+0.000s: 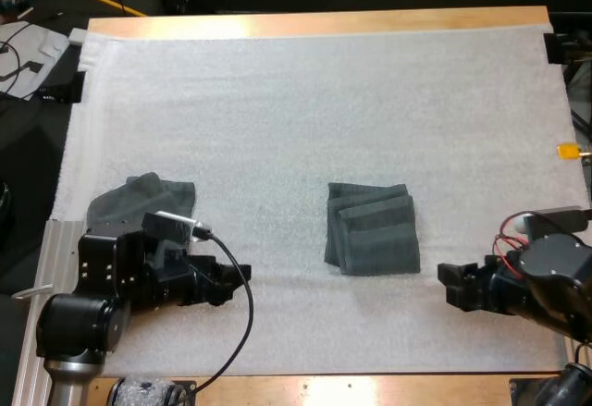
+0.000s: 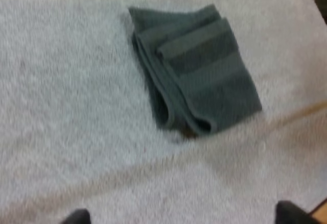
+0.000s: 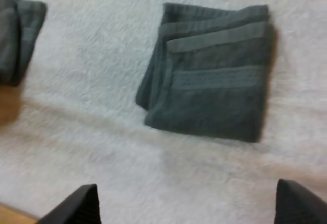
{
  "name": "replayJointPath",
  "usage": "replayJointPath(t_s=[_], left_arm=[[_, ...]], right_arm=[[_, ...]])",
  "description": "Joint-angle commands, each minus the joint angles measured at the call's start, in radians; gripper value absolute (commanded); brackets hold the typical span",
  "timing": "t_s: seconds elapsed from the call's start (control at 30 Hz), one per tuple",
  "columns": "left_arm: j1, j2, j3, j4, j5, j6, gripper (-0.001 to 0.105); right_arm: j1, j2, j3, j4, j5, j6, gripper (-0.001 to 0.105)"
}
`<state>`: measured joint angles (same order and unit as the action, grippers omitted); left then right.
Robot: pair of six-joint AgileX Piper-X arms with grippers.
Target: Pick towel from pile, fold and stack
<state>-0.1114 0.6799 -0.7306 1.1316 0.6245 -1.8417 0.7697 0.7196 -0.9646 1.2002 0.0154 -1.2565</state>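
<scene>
The folded stack [image 1: 372, 228] lies flat on the white mat [image 1: 305, 101], about 4 o'clock from its middle, and the crumpled towel [image 1: 143, 201] sits at the 9 o'clock edge. My left end effector [image 1: 236, 281] is at the stack's 8 o'clock with its fingers apart and holding nothing. My right end effector [image 1: 449, 286] is at the stack's 4 o'clock, likewise spread and clear.

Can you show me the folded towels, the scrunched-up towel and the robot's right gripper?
folded stack [image 1: 372, 228]: high view, on the middle of its top towel.
crumpled towel [image 1: 139, 201]: high view, on the middle of its bunched cloth.
right gripper [image 1: 446, 286]: high view, midway between its two fingertips.
</scene>
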Motion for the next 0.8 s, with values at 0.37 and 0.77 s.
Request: replayJointPath(t_s=[0.37,0.77], left_arm=[[-0.089,0.197,-0.004,-0.207,0.022,-0.11,0.071],[-0.332,0.578,-0.005,-0.615,-0.017,-0.329,0.071]], right_arm=[[0.002,-0.042,-0.005,0.042,0.085,-0.005,0.067],[-0.002,-0.04,-0.005,0.056,0.073,-0.008,0.067]])
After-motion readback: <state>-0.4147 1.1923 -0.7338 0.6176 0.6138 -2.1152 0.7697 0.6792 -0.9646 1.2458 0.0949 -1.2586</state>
